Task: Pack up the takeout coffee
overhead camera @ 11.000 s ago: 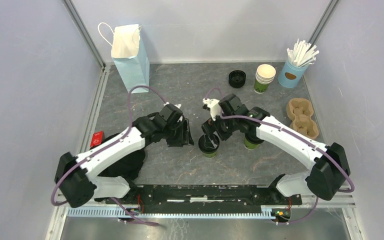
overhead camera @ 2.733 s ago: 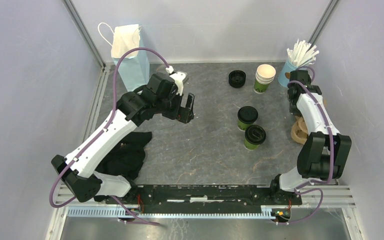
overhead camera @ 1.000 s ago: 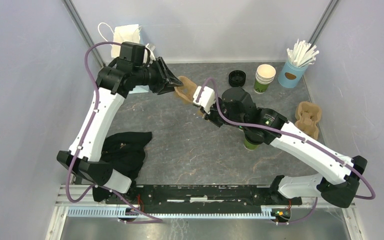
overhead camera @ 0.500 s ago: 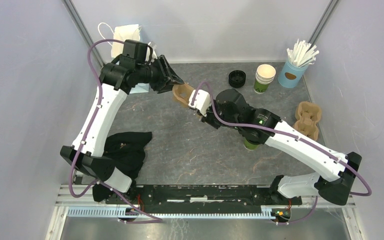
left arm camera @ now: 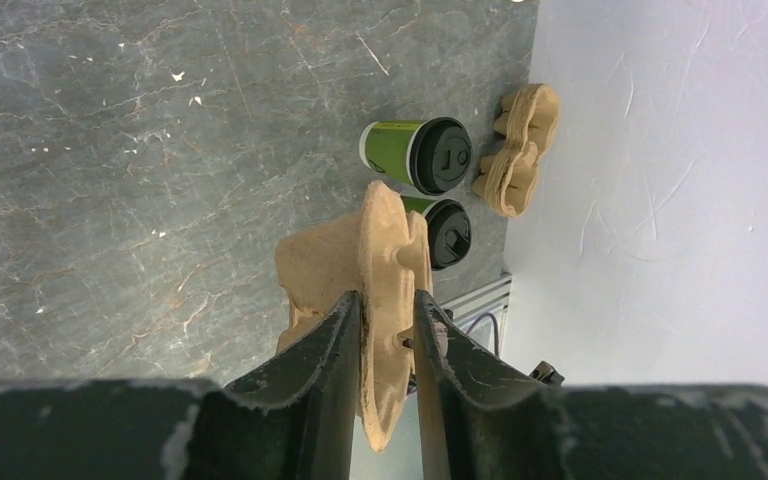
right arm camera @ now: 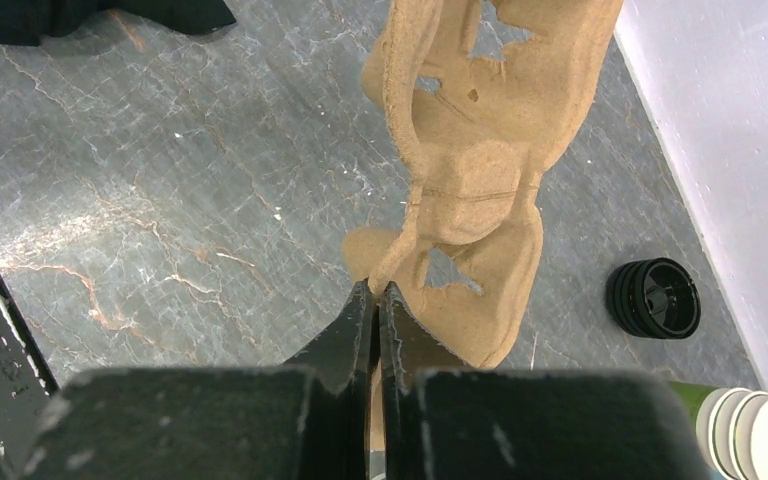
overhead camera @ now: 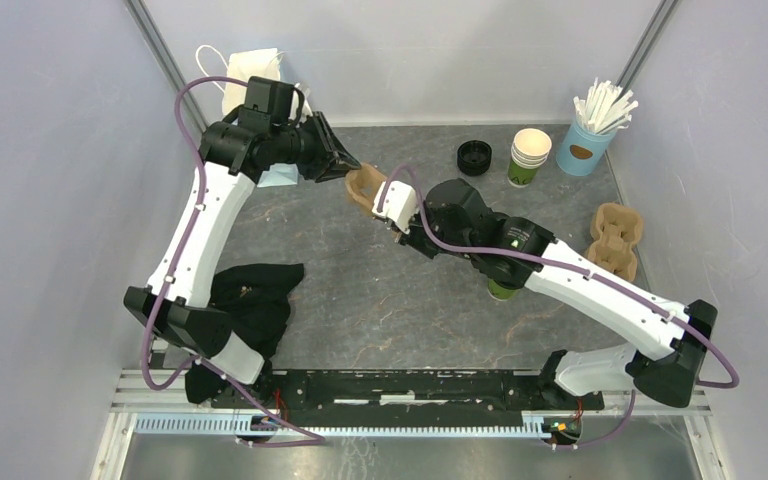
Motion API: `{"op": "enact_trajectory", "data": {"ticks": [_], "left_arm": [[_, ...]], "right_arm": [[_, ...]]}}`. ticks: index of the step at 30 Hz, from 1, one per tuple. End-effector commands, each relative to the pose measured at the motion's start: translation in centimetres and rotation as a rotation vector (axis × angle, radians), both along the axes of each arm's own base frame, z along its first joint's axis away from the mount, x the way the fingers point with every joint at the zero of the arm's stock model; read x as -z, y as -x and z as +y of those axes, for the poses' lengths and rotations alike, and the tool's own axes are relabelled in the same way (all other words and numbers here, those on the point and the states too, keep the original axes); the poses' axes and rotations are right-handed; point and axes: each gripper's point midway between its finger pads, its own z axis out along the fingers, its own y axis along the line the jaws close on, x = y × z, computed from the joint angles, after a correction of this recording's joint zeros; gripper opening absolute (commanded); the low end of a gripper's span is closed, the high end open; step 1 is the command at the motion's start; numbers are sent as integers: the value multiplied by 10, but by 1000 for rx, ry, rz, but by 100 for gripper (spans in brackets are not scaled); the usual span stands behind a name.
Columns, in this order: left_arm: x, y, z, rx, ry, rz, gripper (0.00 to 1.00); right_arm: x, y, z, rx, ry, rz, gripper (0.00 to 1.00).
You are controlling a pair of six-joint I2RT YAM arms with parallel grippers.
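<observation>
By the near left part of the table [overhead camera: 390, 320] lies a crumpled black cloth [overhead camera: 250, 305]. Right of the middle, toward the near edge, the nearer lidded cup [overhead camera: 501, 290] stands upright on the table, mostly covered by the right arm in the overhead view. The second lidded cup [left arm camera: 415, 155] stands just beyond it; the left wrist view shows the two close together, green bodies and black lids, neither held. Close to the right edge sits a stack of spare pulp carriers [overhead camera: 610, 240], near the cups but apart from them. Farther in, left of the middle, a brown cup carrier [overhead camera: 362, 186] hangs off the table between both arms. The right gripper [right arm camera: 375, 292] pinches a thin flap of it, fingers almost together. The left gripper [left arm camera: 388, 298] straddles the opposite rim, its fingers still slightly open and closing on either side of the pulp wall. Along the far edge, a stack of black lids [overhead camera: 474, 157] sits beside a stack of lidless cups [overhead camera: 530, 157]. A blue holder of white sticks [overhead camera: 590, 140] stands at the far right corner. A pale blue paper bag [overhead camera: 245, 75] stands at the far left corner, partly behind the left arm.
</observation>
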Motion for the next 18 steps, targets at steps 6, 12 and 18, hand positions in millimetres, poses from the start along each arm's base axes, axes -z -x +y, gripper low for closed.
{"op": "enact_trajectory", "data": {"ticks": [6, 12, 18], "left_arm": [[-1, 3, 0, 69, -29, -33, 21], [-4, 3, -2, 70, -12, -34, 2], [-20, -4, 7, 13, 20, -117, 2]], "right_arm": [[-24, -7, 5, 24, -43, -54, 2], [-25, -8, 2, 58, -43, -52, 14], [-27, -9, -21, 172, -39, -12, 51]]}}
